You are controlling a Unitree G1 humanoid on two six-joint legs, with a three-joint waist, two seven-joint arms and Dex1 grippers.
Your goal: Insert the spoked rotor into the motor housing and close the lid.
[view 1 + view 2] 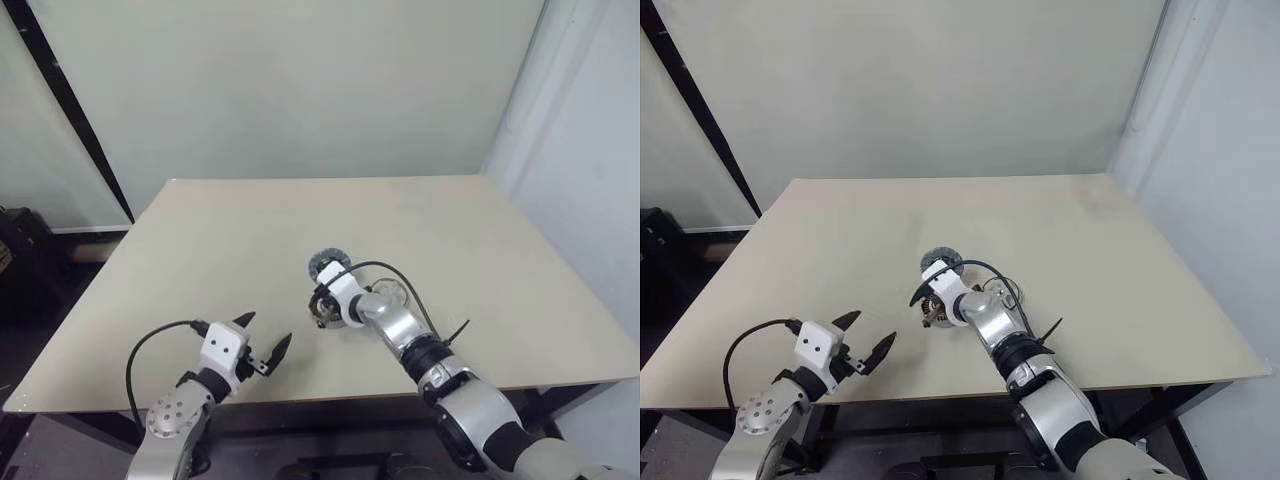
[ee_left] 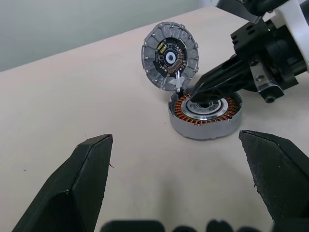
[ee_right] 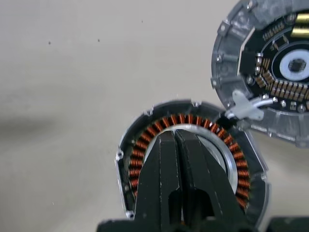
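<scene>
The motor housing (image 2: 205, 116) stands on the table, open, with copper windings ringing a silver inner ring and a dark centre. The lid (image 2: 170, 55), a toothed-rim disc with its circuit face showing, leans tilted against the housing's far rim, joined by a small white piece. My right gripper (image 3: 175, 136) is shut, its tips down over the housing's middle, with nothing held. A small bright silver disc (image 1: 390, 290), apparently the spoked rotor, lies beside my right wrist. My left gripper (image 1: 264, 338) hovers open near the table's front edge, left of the housing.
The beige table (image 1: 200, 250) spreads wide around the parts. Its front edge runs just below my left gripper. A pale wall stands behind it, and a black cable loops off my right wrist (image 1: 400, 275).
</scene>
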